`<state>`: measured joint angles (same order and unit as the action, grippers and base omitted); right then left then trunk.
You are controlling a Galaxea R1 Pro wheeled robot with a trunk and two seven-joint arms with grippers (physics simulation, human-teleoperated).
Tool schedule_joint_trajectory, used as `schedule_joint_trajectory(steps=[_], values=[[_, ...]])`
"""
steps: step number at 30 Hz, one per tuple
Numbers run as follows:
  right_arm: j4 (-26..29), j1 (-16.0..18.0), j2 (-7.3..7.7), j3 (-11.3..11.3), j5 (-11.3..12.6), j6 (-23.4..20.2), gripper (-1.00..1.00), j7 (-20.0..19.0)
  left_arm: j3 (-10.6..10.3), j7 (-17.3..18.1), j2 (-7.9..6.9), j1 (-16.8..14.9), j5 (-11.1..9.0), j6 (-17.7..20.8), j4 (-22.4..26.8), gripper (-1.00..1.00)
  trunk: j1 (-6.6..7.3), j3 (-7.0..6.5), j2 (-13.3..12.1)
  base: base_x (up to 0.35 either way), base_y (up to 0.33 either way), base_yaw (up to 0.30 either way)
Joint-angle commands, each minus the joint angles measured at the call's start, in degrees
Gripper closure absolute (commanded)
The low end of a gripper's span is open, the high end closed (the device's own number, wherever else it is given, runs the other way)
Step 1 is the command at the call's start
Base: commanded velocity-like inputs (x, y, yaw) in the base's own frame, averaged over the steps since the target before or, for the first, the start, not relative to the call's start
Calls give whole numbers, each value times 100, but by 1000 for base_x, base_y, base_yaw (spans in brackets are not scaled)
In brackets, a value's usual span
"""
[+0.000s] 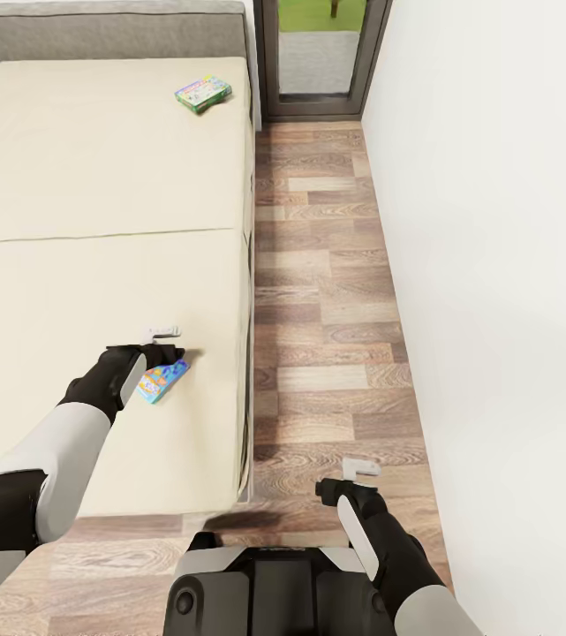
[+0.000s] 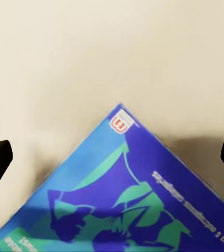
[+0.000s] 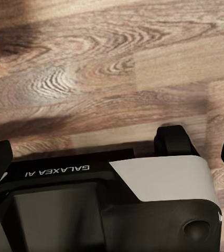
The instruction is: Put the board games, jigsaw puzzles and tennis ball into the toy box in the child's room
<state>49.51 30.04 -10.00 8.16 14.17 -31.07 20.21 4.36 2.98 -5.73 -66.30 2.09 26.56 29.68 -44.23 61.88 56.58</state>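
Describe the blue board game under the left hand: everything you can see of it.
The blue board game is a thin flat box lying on the beige bed near its right edge, turned cornerwise. Its glossy lid shows blue and green artwork, white lettering and a small red logo at one corner. The left hand hovers directly over it, fingers spread either side in the wrist view; contact cannot be confirmed.

Left gripper (image 1: 169, 355) is seen over a blue board game (image 1: 161, 381) on the bed (image 1: 79, 177); a second game box (image 1: 203, 92) is seen near the headboard.
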Motion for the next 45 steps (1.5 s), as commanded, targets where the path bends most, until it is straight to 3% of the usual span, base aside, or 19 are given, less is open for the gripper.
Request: schedule_joint_trajectory(steps=[1,45], values=[[6,2,0,11,60,-11,-100,54,21,36,2,3,72,49,-68,-100,0,3,3,-76,0,0],[6,2,0,19,59,-4,-100,54,21,31,20,3,77,51,-67,-100,0,3,3,-110,0,0]])
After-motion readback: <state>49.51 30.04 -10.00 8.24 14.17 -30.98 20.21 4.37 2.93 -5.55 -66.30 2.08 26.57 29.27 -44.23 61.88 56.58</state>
